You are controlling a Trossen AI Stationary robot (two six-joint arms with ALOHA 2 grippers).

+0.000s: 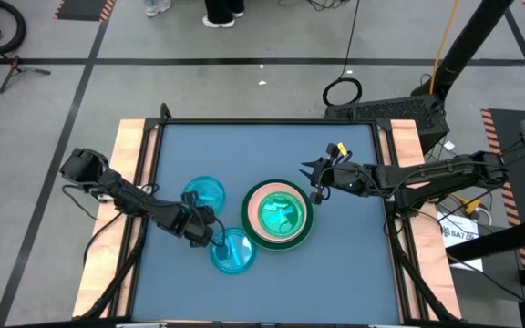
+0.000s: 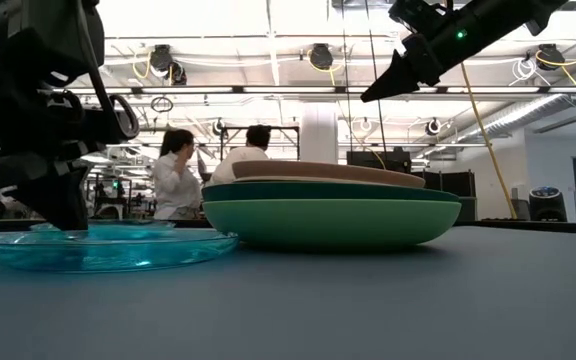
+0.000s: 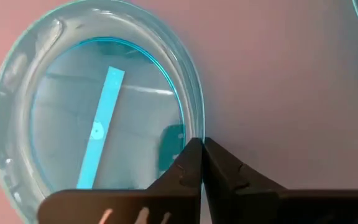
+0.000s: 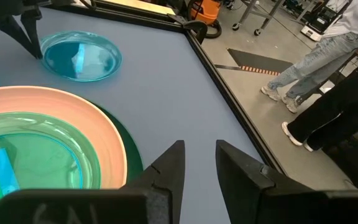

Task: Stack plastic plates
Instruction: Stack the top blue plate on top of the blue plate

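Two small translucent cyan plates lie flat on the blue table: one farther left (image 1: 204, 194), one nearer (image 1: 233, 251). A stack (image 1: 279, 214) stands at mid-table: a light green plate (image 2: 328, 225) at the bottom, then dark green (image 2: 328, 190), then pink (image 1: 255, 196), with translucent lime and cyan plates (image 1: 283, 216) on top. My left gripper (image 1: 210, 228) stands between the two cyan plates, shut on the near rim of the farther one (image 3: 92, 124). My right gripper (image 1: 310, 180) hangs open and empty above the table, just right of the stack. My left gripper pinches the farther cyan plate's near rim (image 3: 197, 132) between its two fingertips, one finger (image 3: 182, 168) over the plate's inside and one over the table outside. The fingers come from above, slanting down from the table's left. The plate lies flat on the table.
Wooden rails (image 1: 130, 182) run along the table's left and right sides. Bare blue surface (image 1: 335, 273) lies near and right of the stack. People (image 4: 328, 68) stand on the floor beyond the far edge.
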